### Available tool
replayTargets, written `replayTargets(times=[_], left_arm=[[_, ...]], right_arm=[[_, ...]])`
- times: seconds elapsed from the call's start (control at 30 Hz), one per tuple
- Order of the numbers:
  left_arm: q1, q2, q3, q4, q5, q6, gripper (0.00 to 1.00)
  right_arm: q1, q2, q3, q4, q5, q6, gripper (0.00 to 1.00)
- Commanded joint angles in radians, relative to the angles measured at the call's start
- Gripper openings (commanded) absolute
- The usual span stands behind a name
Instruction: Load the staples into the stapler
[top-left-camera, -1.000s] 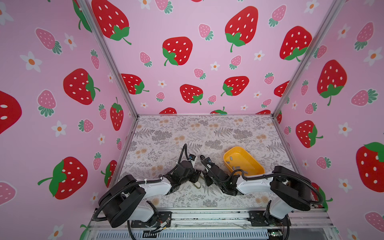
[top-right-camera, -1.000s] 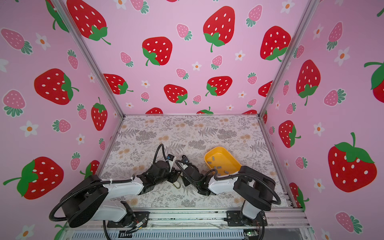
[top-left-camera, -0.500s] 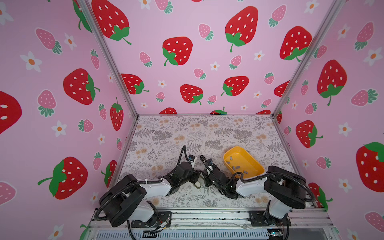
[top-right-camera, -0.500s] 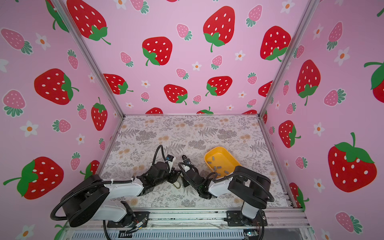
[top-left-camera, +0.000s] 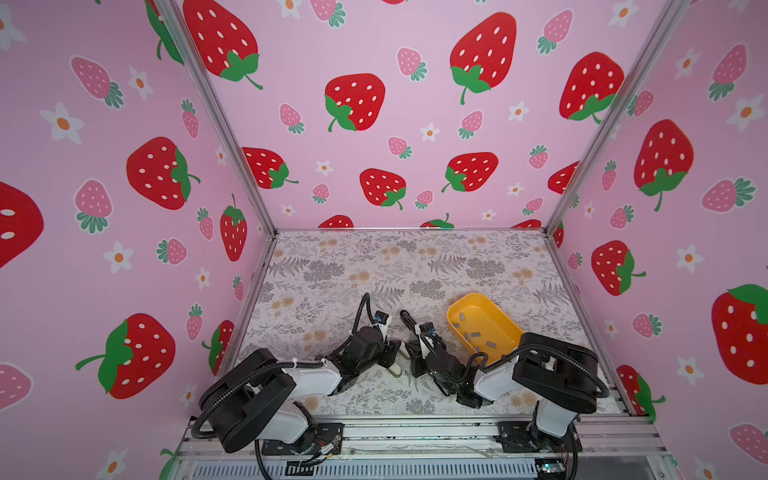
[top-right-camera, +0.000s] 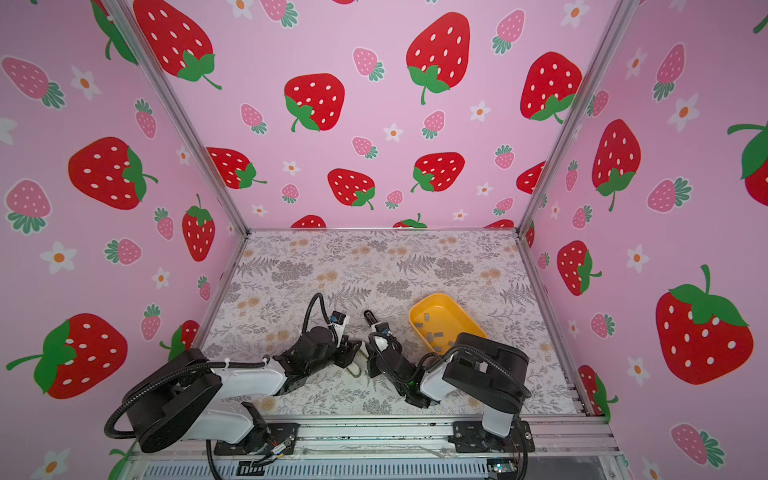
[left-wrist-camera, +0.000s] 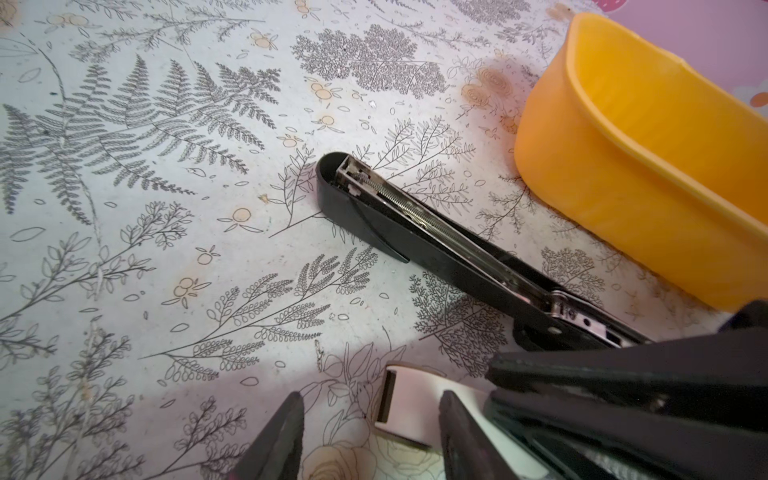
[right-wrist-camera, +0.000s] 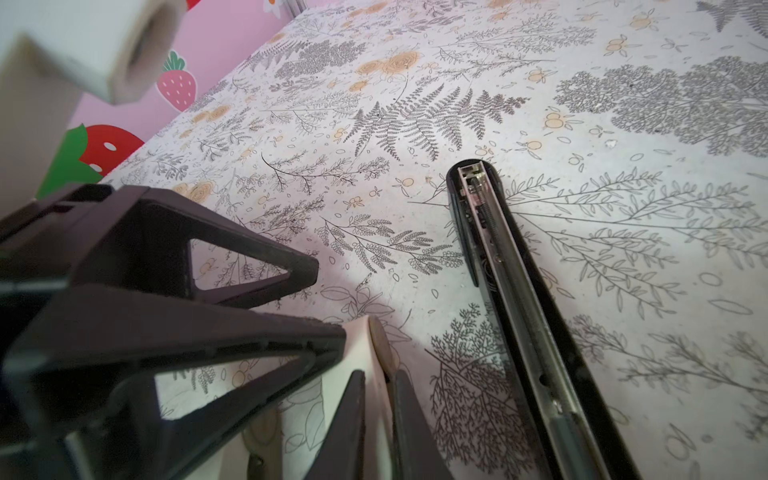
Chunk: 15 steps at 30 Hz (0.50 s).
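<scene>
Stapler (left-wrist-camera: 415, 224) lies opened flat just beside the tray (top-left-camera: 505, 318).
Staples (top-left-camera: 473, 334) sit inside the tray. Left gripper (left-wrist-camera: 371, 395) fingers stand apart, straddling the stapler's white base; right gripper (right-wrist-camera: 379, 376) fingers are nearly closed, and a grip can't be told.

desk (left-wrist-camera: 124, 332): matt smooth printed covering | stapler (left-wrist-camera: 415, 237): matt plastic shell, glossy metal rail and spring | tray (left-wrist-camera: 623, 187): smooth plastic, faint sheen | staples (top-left-camera: 473, 334): dull grey metal

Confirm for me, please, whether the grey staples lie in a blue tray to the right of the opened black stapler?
Not quite: the tray is yellow, not blue, as both top views show. The rest holds: the grey staples lie in it, to the right of the opened black stapler.
</scene>
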Motion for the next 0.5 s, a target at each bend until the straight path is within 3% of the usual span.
replayTargets(times=[0.0,0.37,0.47], left_arm=[[-0.005,-0.001,-0.021,-0.04,-0.022,0.022,0.54],[0.028,-0.198,0.145,-0.371,-0.114,-0.003,0.58],[0.051,-0.245,0.228,-0.477,-0.127,-0.046,0.68]], right_arm=[[0.02,0.062,-0.044,-0.19,-0.024,0.009,0.15],[-0.002,-0.289,0.212,-0.709,0.066,-0.139,0.3],[-0.004,-0.41,0.235,-0.824,0.097,-0.159,0.38]])
